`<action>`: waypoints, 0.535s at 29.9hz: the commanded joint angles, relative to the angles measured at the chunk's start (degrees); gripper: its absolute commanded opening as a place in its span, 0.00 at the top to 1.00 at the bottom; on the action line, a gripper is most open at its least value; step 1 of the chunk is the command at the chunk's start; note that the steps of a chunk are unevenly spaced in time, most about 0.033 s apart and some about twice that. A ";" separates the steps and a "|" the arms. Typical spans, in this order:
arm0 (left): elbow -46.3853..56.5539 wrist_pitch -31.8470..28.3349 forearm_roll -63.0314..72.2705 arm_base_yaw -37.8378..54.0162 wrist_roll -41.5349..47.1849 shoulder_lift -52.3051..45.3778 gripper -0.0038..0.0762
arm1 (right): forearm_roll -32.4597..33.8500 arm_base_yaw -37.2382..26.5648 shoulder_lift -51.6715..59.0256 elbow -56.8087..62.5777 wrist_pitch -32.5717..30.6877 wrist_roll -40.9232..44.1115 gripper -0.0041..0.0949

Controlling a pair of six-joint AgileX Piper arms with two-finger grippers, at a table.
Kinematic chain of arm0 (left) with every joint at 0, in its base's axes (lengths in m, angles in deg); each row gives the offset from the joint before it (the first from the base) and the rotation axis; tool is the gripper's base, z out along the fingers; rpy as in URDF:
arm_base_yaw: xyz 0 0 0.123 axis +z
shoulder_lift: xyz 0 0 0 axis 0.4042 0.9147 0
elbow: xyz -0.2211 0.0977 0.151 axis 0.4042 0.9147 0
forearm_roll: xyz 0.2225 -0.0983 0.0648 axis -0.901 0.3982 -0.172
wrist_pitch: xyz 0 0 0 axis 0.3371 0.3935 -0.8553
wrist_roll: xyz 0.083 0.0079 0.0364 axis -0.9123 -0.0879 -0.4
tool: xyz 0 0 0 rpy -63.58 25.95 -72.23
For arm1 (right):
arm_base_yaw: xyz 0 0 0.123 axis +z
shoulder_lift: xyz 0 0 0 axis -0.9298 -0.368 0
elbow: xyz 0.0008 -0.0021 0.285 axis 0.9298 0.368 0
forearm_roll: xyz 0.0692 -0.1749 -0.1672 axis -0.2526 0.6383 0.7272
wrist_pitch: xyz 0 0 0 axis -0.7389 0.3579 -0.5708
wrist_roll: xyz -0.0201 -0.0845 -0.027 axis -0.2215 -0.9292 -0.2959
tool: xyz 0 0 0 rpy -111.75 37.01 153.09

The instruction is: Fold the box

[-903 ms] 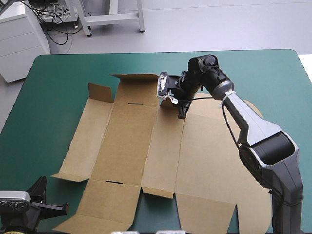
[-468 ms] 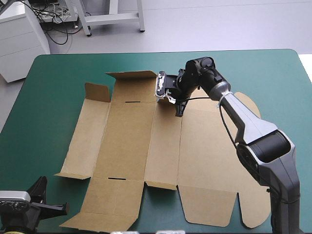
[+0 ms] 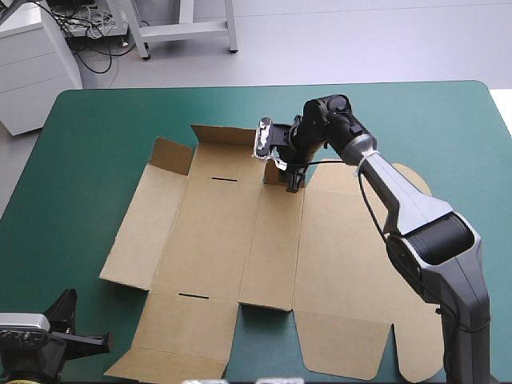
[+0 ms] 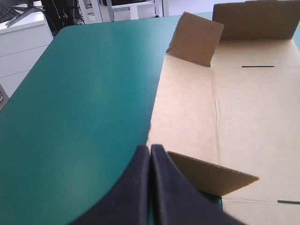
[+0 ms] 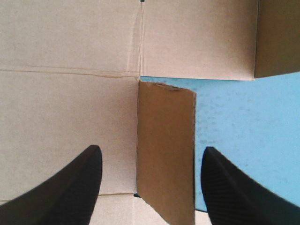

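The box (image 3: 216, 240) lies opened out as a flat sheet on the middle of the teal-green cover (image 3: 96, 144). It reaches from a little short of the table's far edge down to near its front edge. Most of the sheet is flat. Along its far side a back flap (image 3: 222, 134) stands up, and next to it, at the far left corner, a corner flap (image 3: 170, 155) tilts upward too. Two thin slits (image 3: 225, 179) are cut in the wide left-of-centre panel, one far and one near.

The right gripper (image 3: 294, 178) points down at the box's far edge, just right of the back flap. Its black fingers (image 5: 70, 187) stand well apart, and between them a small flap (image 5: 166, 154) rises edge-on, with bare cover on one side and flat board on the other. I cannot tell whether either finger touches it.

The left gripper (image 4: 150, 154) sits low at the table's near left corner, well clear of the box. Its fingers are pressed together into one point with nothing between them. Just ahead of it a near flap (image 4: 211, 177) lifts a little off the cover.
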 commanded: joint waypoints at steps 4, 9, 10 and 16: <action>-1.34 -4.59 1.06 -0.26 0.73 -0.96 0.99 | 6.87 -0.20 3.62 -7.50 -1.68 20.16 0.72; -1.34 -4.59 1.06 -0.26 0.73 -0.96 0.99 | 12.00 -1.15 3.62 -12.33 -4.55 35.39 0.96; -1.34 -4.59 1.06 -0.26 0.63 -0.96 0.99 | 12.11 -1.73 3.62 -12.92 -5.01 39.50 0.96; -1.34 -4.59 1.06 -0.26 0.63 -0.96 0.88 | 6.05 -5.54 3.87 -13.16 -6.74 48.15 0.96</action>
